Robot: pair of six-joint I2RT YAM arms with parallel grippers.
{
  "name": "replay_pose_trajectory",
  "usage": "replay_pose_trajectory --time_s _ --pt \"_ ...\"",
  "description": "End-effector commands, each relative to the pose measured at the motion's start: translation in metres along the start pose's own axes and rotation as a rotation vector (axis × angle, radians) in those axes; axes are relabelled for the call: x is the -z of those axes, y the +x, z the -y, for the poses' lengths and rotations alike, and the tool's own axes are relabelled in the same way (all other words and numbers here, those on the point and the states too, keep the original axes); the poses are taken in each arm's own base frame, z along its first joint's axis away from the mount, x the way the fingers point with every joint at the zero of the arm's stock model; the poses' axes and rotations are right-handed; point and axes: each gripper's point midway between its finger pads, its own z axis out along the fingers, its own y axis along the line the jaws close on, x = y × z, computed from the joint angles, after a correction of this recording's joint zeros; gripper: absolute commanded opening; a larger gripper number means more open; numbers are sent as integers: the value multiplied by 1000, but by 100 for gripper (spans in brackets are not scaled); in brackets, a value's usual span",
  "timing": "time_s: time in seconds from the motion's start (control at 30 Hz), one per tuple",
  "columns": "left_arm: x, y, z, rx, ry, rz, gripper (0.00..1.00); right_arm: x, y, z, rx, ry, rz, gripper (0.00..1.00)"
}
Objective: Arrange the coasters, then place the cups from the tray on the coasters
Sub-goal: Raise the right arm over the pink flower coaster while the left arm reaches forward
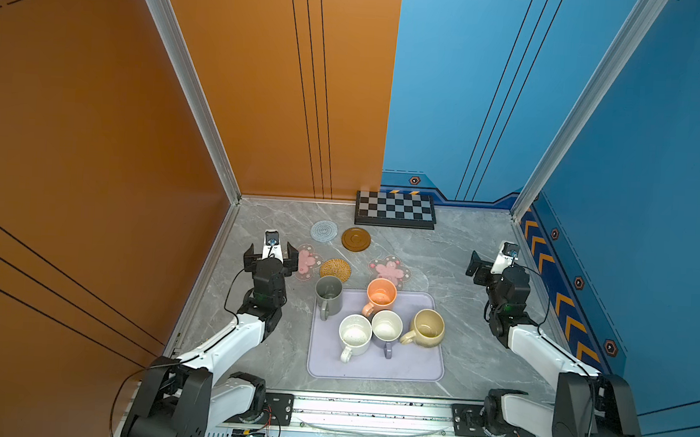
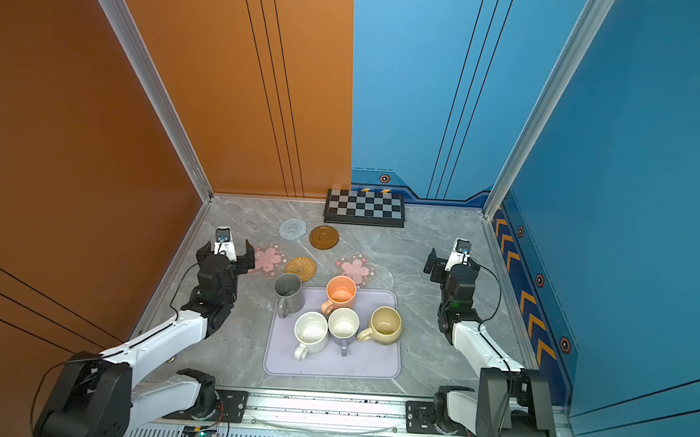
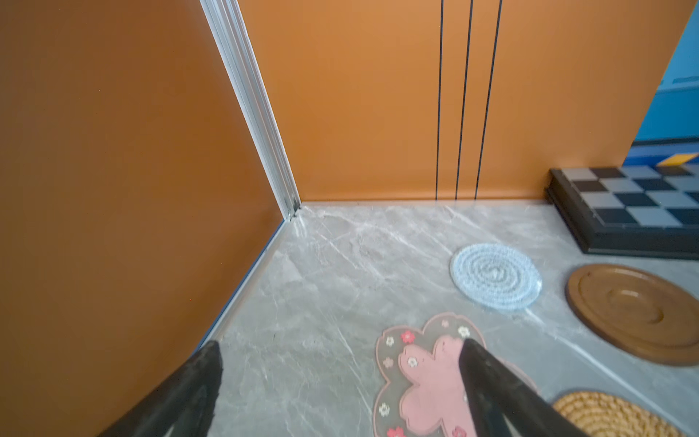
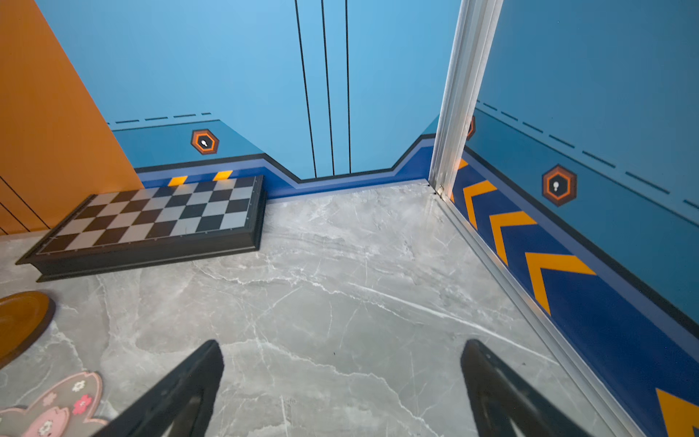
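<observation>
While both arms hang at the sides of the marble surface (image 1: 462, 359), both top views show the tray (image 1: 374, 371) lying near its front middle. Four cups stand on it: the orange cup (image 1: 381, 296) at the far edge, the speckled white cup (image 1: 354, 334) and lavender cup (image 1: 386, 328) close together in the middle, and the beige-yellow cup (image 1: 427, 328) to their right. The grey cup (image 1: 329, 295) stands at the tray's far left corner; whether it sits fully on the tray I cannot tell. Beyond the tray lie the coasters, each uncovered. The left flower coaster (image 1: 307, 260) is just beside the rattan coaster (image 1: 335, 268), and the right flower coaster (image 1: 390, 270) is behind the orange cup. The spiral coaster (image 1: 324, 231) and wooden coaster (image 1: 355, 239) lie farther back, near the checkerboard (image 1: 395, 209). The left gripper (image 1: 271, 251) and right gripper (image 1: 493, 263) are both spread wide and hold nothing.

From the left wrist, the left gripper (image 3: 340, 344) frames bare surface. One finger crosses over the left flower coaster (image 3: 420, 378), with the spiral coaster (image 3: 495, 276), wooden coaster (image 3: 635, 314) and rattan coaster (image 3: 605, 412) around it.

From the right wrist, the right gripper (image 4: 342, 342) hangs released over bare surface, with the checkerboard (image 4: 159, 215), wooden coaster (image 4: 20, 321) and right flower coaster (image 4: 53, 408) off to one side.
</observation>
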Motion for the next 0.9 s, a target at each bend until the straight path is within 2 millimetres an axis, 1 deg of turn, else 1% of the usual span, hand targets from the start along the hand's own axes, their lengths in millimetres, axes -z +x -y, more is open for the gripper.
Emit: replay_pose_trajectory --time_s 0.0,0.07,0.17,0.27,0.37,0.43,0.57,0.7,0.77,0.87 --pt "8 -1 -2 -27 7 -71 98 7 -15 -7 22 -4 -30 100" --pt "12 -8 -2 -2 13 -68 98 10 -25 -10 13 -9 -41 100" --pt "13 -10 -7 44 18 -141 98 14 -36 -21 14 -49 -70 100" --pt "17 -13 0 26 80 -183 98 17 -41 -36 6 -116 -101 100" --pt "26 -16 10 9 171 -211 98 22 -41 -59 -33 -230 -116 100" --pt "28 -17 6 25 161 -239 98 24 -40 -68 -29 -253 -127 100" --pt "29 -14 -4 38 117 -305 98 23 -42 -72 10 -188 -119 100" --pt "33 -26 -7 54 118 -287 98 18 -40 -75 37 -143 -173 100" --pt "33 -33 -11 64 103 -271 98 18 -38 -83 42 -139 -226 100" --pt "32 -41 -10 69 107 -269 98 20 -33 -100 102 -149 -284 100"
